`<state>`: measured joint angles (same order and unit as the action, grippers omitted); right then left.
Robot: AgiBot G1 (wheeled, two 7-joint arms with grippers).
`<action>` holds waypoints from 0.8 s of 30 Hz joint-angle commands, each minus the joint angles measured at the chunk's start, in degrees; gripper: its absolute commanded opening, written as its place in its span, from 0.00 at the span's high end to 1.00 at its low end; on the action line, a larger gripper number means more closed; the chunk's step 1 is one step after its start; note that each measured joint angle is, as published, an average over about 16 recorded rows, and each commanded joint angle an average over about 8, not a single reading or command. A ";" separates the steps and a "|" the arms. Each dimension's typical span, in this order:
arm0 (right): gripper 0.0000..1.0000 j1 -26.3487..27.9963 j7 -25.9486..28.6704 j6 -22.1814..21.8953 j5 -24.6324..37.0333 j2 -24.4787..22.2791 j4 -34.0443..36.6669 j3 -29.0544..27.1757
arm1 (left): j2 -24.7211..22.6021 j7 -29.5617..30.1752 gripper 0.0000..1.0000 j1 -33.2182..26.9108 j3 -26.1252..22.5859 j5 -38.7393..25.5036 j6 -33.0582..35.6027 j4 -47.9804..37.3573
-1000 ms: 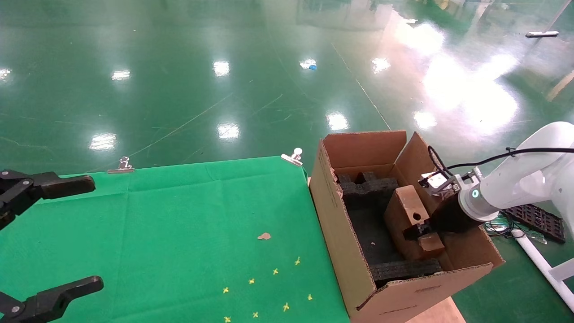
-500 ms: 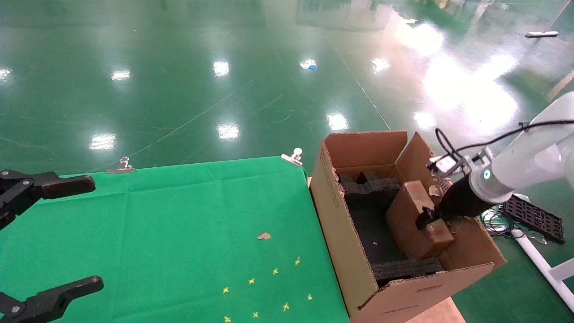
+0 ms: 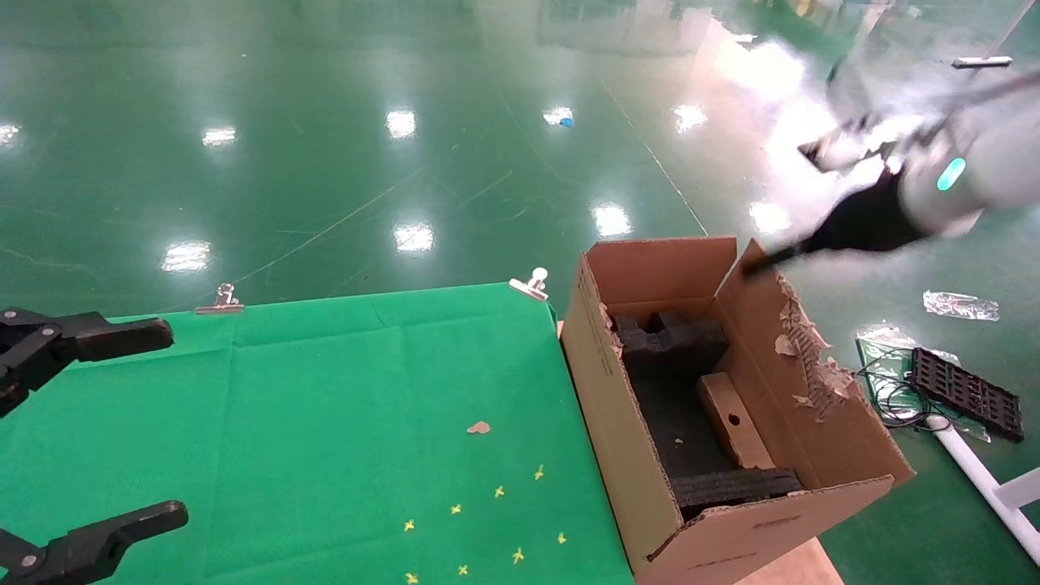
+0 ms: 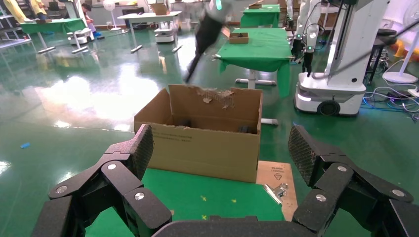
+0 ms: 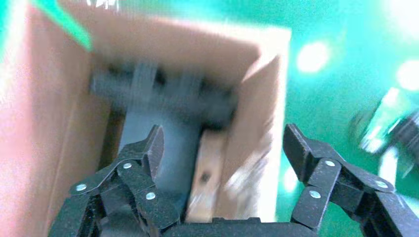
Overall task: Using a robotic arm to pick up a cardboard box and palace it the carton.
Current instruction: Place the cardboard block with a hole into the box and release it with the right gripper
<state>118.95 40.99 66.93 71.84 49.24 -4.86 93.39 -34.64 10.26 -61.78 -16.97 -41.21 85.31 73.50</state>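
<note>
The small cardboard box (image 3: 731,422) rests on its narrow edge inside the carton (image 3: 626,439), against the carton's right wall, its round hole facing up. Black foam blocks (image 3: 670,337) sit at the carton's far and near ends. My right gripper (image 3: 772,258) on the white robotic arm (image 3: 942,175) is moving fast and still opening by the carton's far right corner, holding nothing. In the right wrist view the right gripper (image 5: 222,148) looks down on the cardboard box (image 5: 207,182) in the carton (image 5: 197,44). My left gripper (image 3: 89,431) stays parked, open over the table's left; the left gripper (image 4: 220,145) faces the carton (image 4: 207,143).
The green-clothed table (image 3: 325,390) has metal clips (image 3: 530,284) along its far edge, a cardboard scrap (image 3: 478,427) and yellow marks. The carton's right flap (image 3: 804,357) is torn ragged. A black tray (image 3: 967,394), cables and a white pipe (image 3: 983,479) lie on the floor to the right.
The right gripper let go of the cardboard box and rose fast up and out of the carton. The box settled lower against the right wall. The left arm has not moved.
</note>
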 commanded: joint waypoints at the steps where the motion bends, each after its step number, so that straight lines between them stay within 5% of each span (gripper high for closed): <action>1: 0.00 2.81 -2.44 -0.59 -0.87 -0.95 -1.11 -0.70 | 0.00 0.00 0.00 0.00 -0.01 0.00 0.00 0.00; 10: 0.00 2.81 -7.18 -1.67 -5.41 -4.71 -7.12 -6.47 | 0.00 -0.03 0.00 0.00 -0.03 0.03 -0.02 -0.03; 24: 0.00 -11.52 -12.67 3.20 -11.26 -6.97 -21.79 -23.35 | 0.01 -0.06 0.00 -0.03 -0.08 0.05 -0.01 -0.07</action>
<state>107.42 28.31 70.13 60.57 42.26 -26.65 70.03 -34.63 10.20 -61.81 -17.05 -41.16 85.30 73.44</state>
